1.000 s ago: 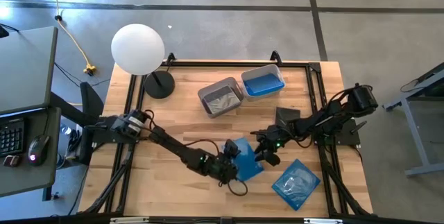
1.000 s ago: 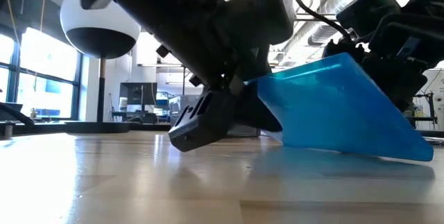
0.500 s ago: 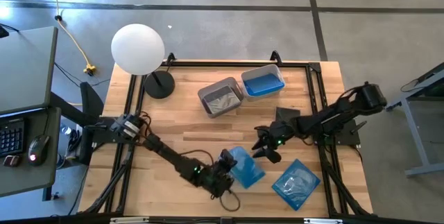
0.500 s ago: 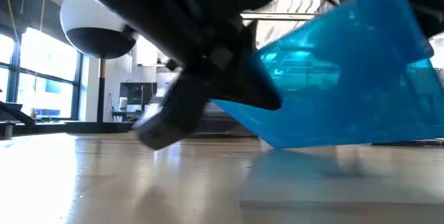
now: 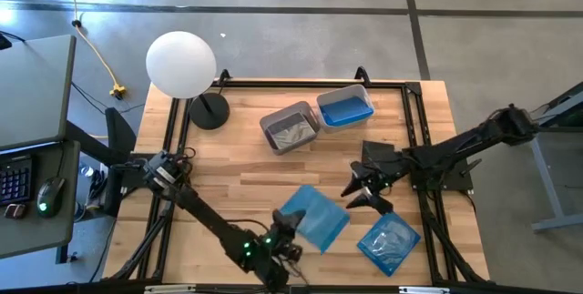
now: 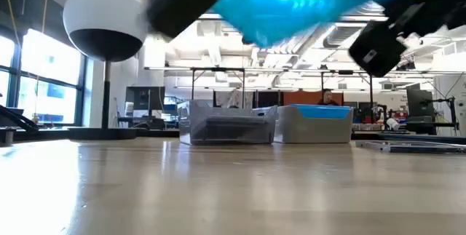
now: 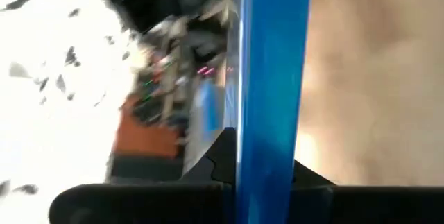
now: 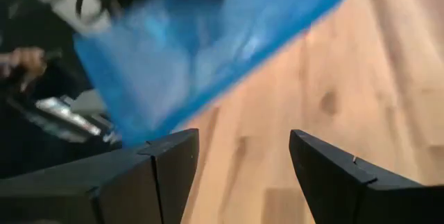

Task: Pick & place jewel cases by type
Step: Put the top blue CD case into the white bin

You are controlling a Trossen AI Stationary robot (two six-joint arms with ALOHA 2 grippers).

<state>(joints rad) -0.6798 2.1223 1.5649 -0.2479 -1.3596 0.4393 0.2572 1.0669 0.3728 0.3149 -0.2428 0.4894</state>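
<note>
High view, left gripper (image 5: 284, 237) clamped on a blue jewel case (image 5: 311, 217) raised above the table (image 5: 246, 162) near its front edge, right gripper (image 5: 372, 195) just beside, fingers apart, empty, second blue jewel case (image 5: 388, 240) flat near the right front corner.

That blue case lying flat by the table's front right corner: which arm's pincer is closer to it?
Right. The right pincer hovers open just beside the flat blue case, toward the table's middle. The left pincer is farther off, clamping another blue case.
</note>
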